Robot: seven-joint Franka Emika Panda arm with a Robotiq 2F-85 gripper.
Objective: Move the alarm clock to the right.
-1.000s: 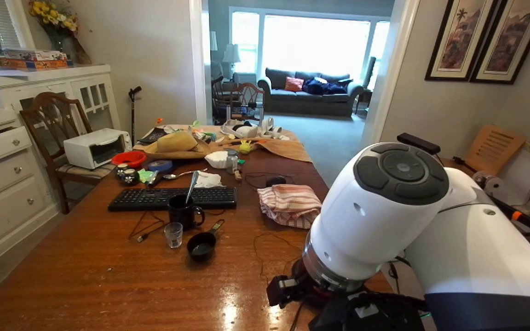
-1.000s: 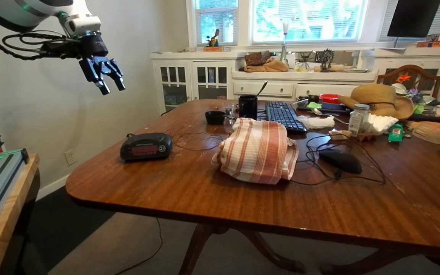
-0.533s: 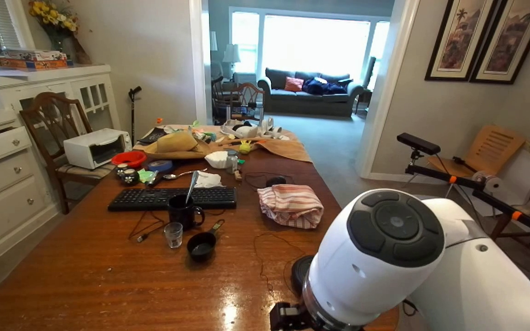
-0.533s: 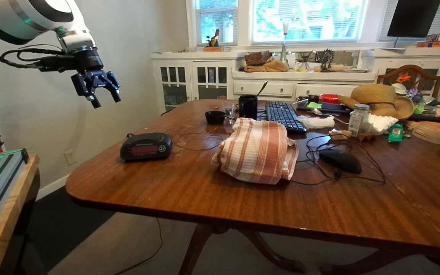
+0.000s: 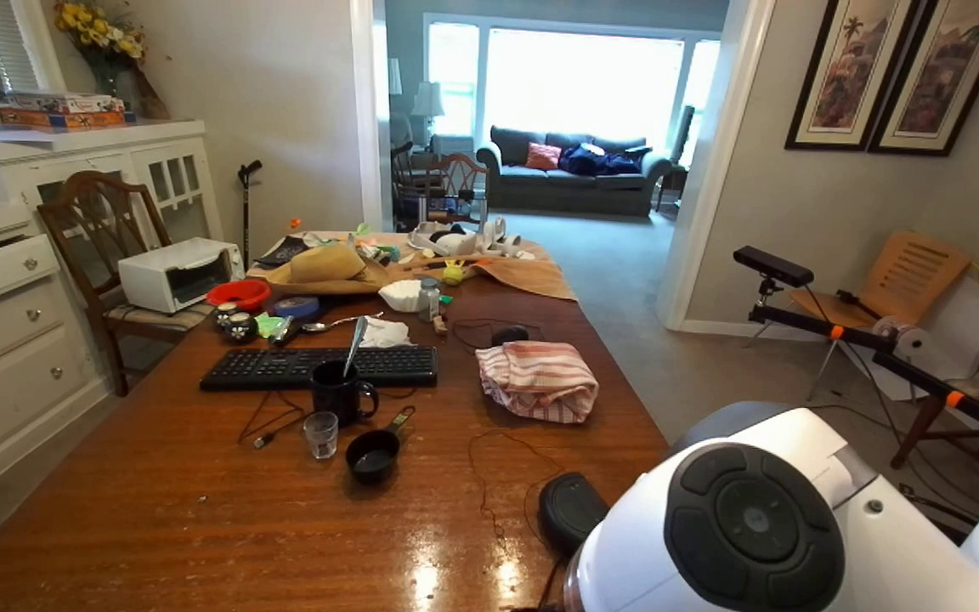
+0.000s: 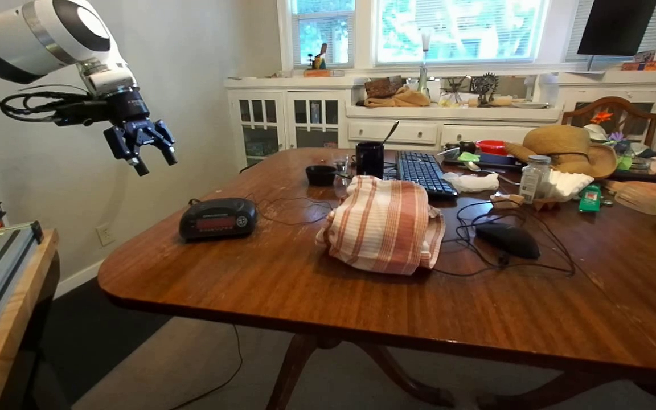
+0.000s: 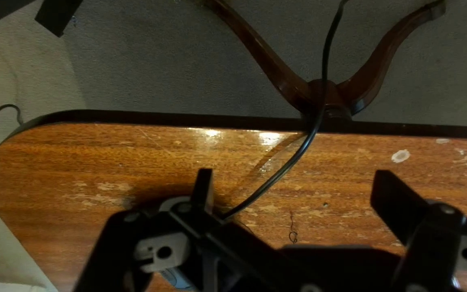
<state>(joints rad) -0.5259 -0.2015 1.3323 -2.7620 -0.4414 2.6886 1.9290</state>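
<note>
The alarm clock, a small black rounded block with a dark red display, sits upright on the wooden table near its rounded end in an exterior view. Its black top also shows in an exterior view, beside the white arm. My gripper is open and empty, in the air above and behind the clock. In the wrist view the open fingers are wide apart over bare tabletop. There the clock is mostly hidden behind the left finger; a black cord runs from that spot over the table edge.
A striped cloth bundle lies near the clock. Beyond are a small black pan, a clear glass, a black mug, a keyboard and a mouse. The table edge is close to the gripper.
The arm and gripper have come down, and the gripper stays open. More of the alarm clock has come into view beside the arm. The clock has not moved.
</note>
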